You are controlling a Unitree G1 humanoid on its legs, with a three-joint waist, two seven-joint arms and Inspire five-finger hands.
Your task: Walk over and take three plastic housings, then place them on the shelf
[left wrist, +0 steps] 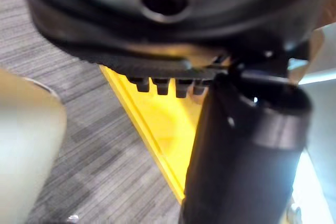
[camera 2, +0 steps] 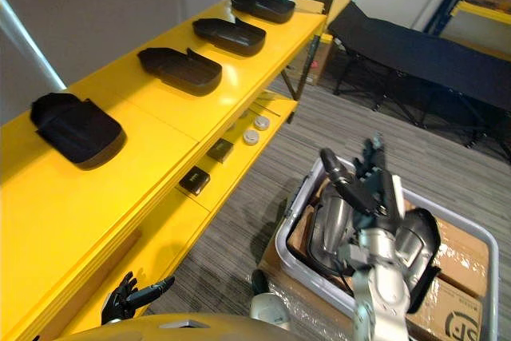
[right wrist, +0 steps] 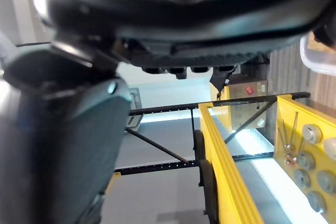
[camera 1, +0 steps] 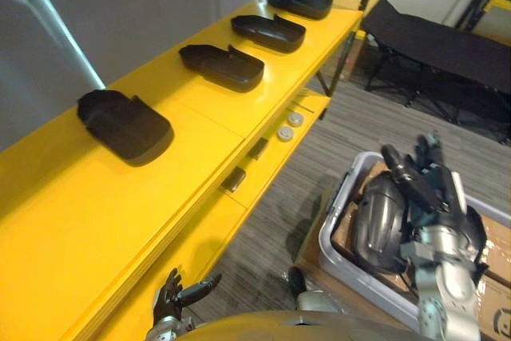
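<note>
Several black plastic housings lie in a row on top of the long yellow shelf (camera 1: 96, 221): the nearest (camera 1: 124, 125), one past it (camera 1: 223, 65), and others farther back (camera 1: 269, 32). More dark glossy housings (camera 1: 377, 225) (camera 2: 419, 257) sit in a grey bin (camera 1: 339, 233) on the floor at the right. My right hand (camera 1: 437, 201) is raised over that bin, fingers straight and spread, holding nothing. My left hand (camera 1: 177, 297) hangs low beside the shelf's front, fingers relaxed and empty.
The shelf's lower level carries two round silver parts (camera 1: 290, 127) and small black boxes (camera 1: 233, 179). A black folding cot (camera 1: 447, 45) stands at the back right. Cardboard (camera 2: 459, 277) lies in the bin. Grey carpet runs between shelf and bin.
</note>
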